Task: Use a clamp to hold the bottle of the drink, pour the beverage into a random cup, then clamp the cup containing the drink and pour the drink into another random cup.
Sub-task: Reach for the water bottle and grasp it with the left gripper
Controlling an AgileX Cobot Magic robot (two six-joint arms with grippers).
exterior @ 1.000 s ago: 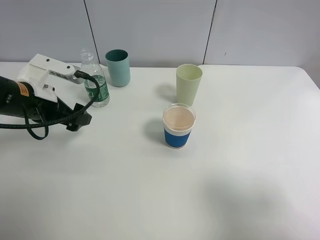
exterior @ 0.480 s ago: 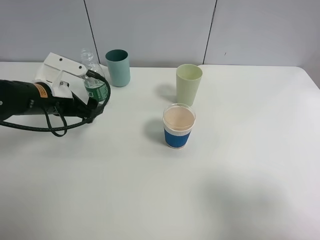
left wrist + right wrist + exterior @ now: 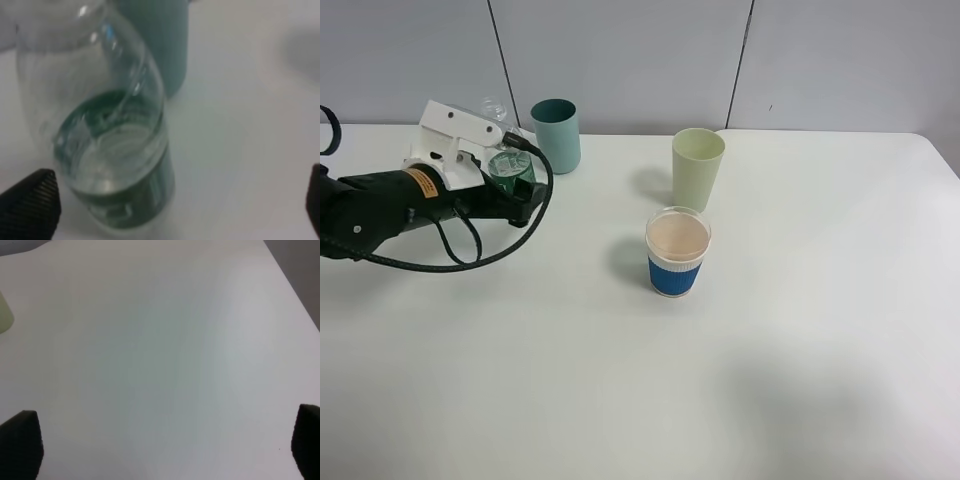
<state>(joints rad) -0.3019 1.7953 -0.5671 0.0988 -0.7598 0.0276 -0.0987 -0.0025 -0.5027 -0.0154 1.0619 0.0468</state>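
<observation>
A clear plastic bottle (image 3: 507, 165) with a green label stands at the back left, partly hidden by my left arm. In the left wrist view the bottle (image 3: 110, 150) fills the left half of the picture, with clear liquid low inside. My left gripper (image 3: 518, 195) is open, its black fingertips (image 3: 30, 205) apart on either side of the bottle's lower part, not closed on it. A teal cup (image 3: 556, 135) stands just right of the bottle. A light green cup (image 3: 698, 167) and a blue-sleeved paper cup (image 3: 677, 251) stand mid-table. My right gripper (image 3: 162, 445) is open over bare table, out of the exterior view.
The white table (image 3: 770, 380) runs to a grey panelled wall behind. The teal cup (image 3: 160, 40) shows close behind the bottle in the left wrist view. The edge of the light green cup (image 3: 4, 312) shows in the right wrist view.
My left arm has moved right and toward the back, up to the bottle; its fingers now flank the bottle. The cups and bottle have not moved.
</observation>
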